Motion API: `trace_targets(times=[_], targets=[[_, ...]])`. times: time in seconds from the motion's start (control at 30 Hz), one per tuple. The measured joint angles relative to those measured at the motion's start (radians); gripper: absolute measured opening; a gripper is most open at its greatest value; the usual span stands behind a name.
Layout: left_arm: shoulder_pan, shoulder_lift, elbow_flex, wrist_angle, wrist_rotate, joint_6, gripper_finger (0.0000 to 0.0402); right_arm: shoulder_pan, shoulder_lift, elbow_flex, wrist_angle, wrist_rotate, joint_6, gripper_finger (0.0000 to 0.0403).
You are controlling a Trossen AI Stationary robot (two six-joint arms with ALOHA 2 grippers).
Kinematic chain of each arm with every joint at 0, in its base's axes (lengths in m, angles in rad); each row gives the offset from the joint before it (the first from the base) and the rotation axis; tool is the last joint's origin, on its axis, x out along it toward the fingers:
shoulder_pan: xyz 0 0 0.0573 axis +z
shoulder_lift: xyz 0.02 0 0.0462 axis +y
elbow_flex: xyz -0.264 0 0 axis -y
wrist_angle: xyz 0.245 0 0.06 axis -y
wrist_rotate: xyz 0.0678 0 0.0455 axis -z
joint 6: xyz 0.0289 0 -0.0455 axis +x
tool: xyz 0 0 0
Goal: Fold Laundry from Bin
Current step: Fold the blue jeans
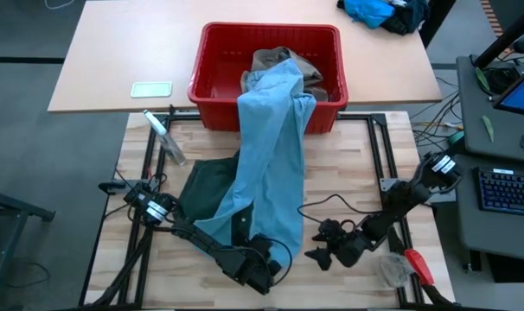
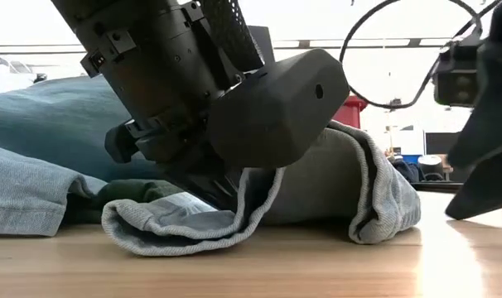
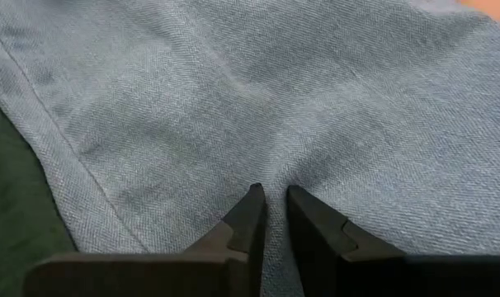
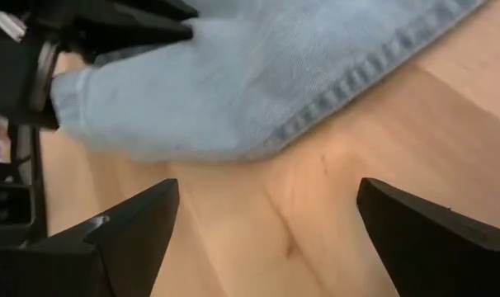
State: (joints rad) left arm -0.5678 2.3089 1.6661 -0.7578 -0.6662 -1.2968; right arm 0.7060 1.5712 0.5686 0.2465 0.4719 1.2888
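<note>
High view: light blue denim trousers (image 1: pixel 271 147) trail from the red bin (image 1: pixel 212 86) over dark green shorts (image 1: pixel 206 186).
Left wrist view: left gripper (image 3: pixel 272 213) pinching trouser denim — fingers nearly together.
Right wrist view: right gripper (image 4: pixel 266 227) spread wide, empty — beside the trouser hem.

A pale green rectangular pad (image 1: pixel 150 89) lies on the tan table (image 1: pixel 115 52); bright blue cloth heap (image 1: pixel 370 11) at its far edge.

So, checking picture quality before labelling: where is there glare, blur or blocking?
Low view: bright backlight behind, left pincer a dark bulk blocking much of the trousers. Right wrist view: right pincer fingers soft, near. High view: even light.
</note>
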Motion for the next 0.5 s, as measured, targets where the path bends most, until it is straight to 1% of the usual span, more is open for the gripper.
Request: trace_targets(times=[0.07,0.2,0.27,0.33,0.43,0.5], targets=[[0.0,0.0,0.0,0.0,0.001,0.0,0.0037,-0.023,0.02,0.0,0.048,-0.002,-0.033,0.0363],[-0.001,0.001,-0.001,0.002,-0.011,0.0,0.0037,-0.069,0.074,0.0,0.217,-0.027,-0.133,0.0364],[-0.001,0.002,-0.002,0.002,-0.017,0.0,0.0037,-0.084,0.099,0.0,0.313,-0.047,-0.202,0.0364],[-0.001,0.002,-0.001,0.001,-0.018,0.0,0.0037,-0.091,0.123,0.0,0.425,-0.066,-0.305,0.0364],[-0.003,0.002,0.004,-0.002,-0.016,0.0,0.0037,-0.09,0.123,-0.001,0.598,-0.138,-0.422,0.0364],[-0.007,0.003,0.01,-0.003,-0.016,0.003,0.0037,-0.084,0.093,-0.001,0.668,-0.181,-0.445,0.0364]])
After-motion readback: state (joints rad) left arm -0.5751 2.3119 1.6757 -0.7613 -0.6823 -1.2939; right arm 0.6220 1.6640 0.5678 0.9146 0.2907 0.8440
